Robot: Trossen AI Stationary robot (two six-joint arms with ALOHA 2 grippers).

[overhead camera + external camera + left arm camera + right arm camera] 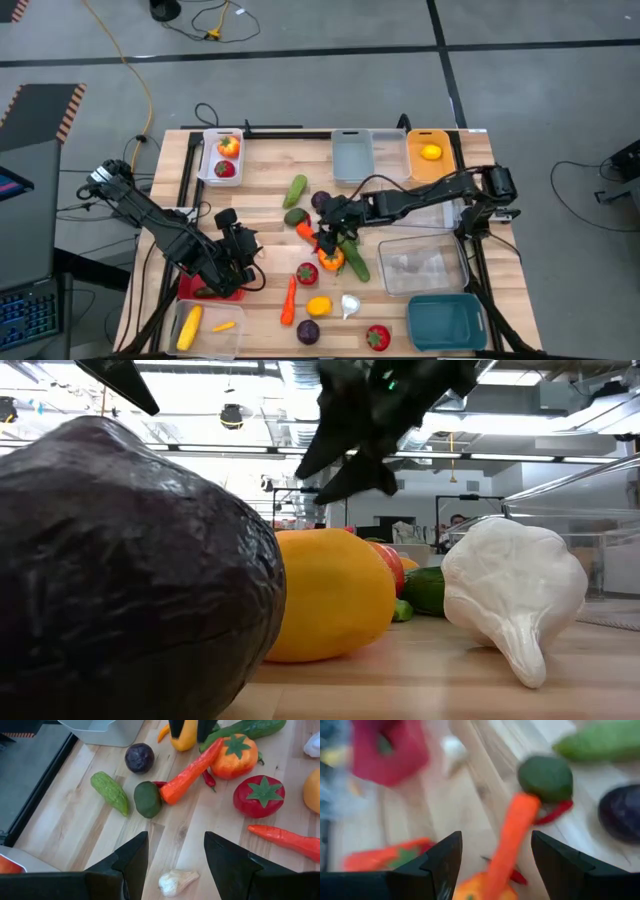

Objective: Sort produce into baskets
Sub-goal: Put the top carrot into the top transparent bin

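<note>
Produce is loose mid-tabletop (270,180): carrot (512,840) lies tilted across an orange tomato (235,757), near a green round (546,777). Right claw (328,240) hangs over that cluster, fingers spread, empty, probably lining up a pick. Left claw (175,857) hovers by the red basket (190,290), part open, holding nothing. Its wrist view shows garlic (176,881) under it. Baskets ring the edges; a lemon (430,152) sits in the orange basket (412,165).

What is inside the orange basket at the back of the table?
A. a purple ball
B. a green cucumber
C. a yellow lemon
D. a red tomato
C: in the high view the orange basket at the table's far edge holds only a yellow lemon.
</note>
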